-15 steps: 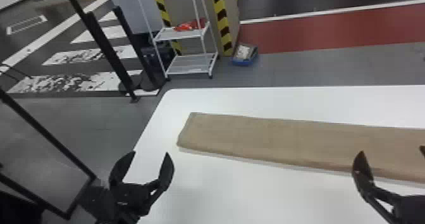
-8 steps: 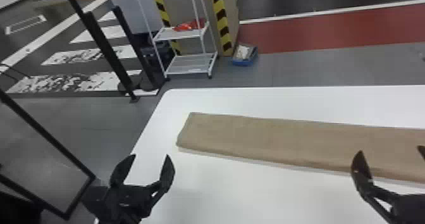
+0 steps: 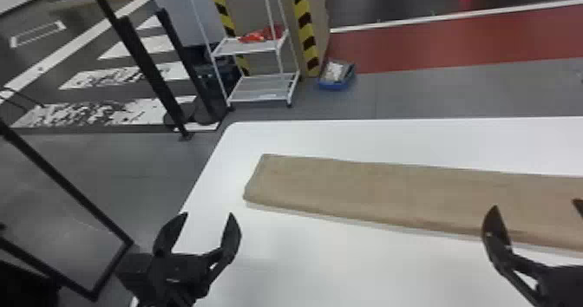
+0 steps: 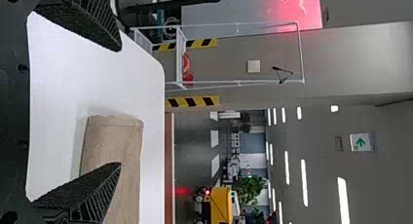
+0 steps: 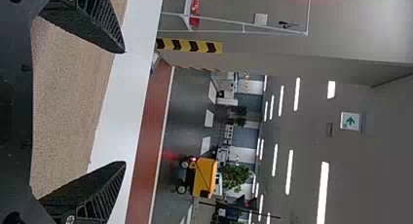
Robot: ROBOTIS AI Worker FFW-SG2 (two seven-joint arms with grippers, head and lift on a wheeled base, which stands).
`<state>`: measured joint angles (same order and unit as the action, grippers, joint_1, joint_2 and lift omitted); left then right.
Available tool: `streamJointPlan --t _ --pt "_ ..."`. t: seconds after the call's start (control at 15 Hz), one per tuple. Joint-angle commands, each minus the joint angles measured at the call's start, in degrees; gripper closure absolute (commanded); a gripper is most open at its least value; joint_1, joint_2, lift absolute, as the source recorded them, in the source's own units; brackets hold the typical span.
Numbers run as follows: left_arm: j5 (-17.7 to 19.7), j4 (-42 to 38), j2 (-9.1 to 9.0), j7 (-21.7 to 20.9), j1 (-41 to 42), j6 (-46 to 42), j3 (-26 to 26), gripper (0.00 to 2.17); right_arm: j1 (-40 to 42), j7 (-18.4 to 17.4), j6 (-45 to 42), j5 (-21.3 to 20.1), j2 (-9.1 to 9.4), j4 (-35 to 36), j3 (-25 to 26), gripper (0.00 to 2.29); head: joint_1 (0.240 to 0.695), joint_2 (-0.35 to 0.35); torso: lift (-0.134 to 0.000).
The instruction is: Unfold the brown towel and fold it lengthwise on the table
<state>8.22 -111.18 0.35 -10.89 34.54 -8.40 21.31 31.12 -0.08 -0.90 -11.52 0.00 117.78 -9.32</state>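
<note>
The brown towel [image 3: 373,193] lies flat on the white table as a long narrow folded strip, running from left of centre out past the right edge of the head view. At the table's near left corner my left gripper [image 3: 209,217] stands open, nearer than the towel's left end and touching nothing. My right gripper [image 3: 535,206] is open over the towel's near edge at the far right. In the left wrist view the left gripper [image 4: 121,107] has its fingers wide apart, with the towel [image 4: 112,141] beyond them. The right gripper [image 5: 125,107] holds nothing, and the towel [image 5: 68,102] spreads behind its fingers.
The white table [image 3: 338,262] has its left edge beside the left gripper. Past the far edge, a white wire shelf [image 3: 260,87] and a blue bin [image 3: 336,76] stand on the floor. Black posts [image 3: 147,63] rise beyond the table's left side.
</note>
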Motion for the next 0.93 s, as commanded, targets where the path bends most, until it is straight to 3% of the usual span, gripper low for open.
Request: streamJointPlan --t 0.0,0.87 --pt "0.0 0.1 -0.5 0.4 0.0 -0.1 0.1 0.03 0.0 0.0 0.0 0.0 0.05 0.0 -0.1 0.06 0.695 0.349 -0.117" --pt "0.0 0.1 -0.5 0.4 0.3 0.1 0.5 0.04 0.1 0.0 -0.4 0.5 0.05 0.0 0.0 0.06 0.695 0.35 -0.117"
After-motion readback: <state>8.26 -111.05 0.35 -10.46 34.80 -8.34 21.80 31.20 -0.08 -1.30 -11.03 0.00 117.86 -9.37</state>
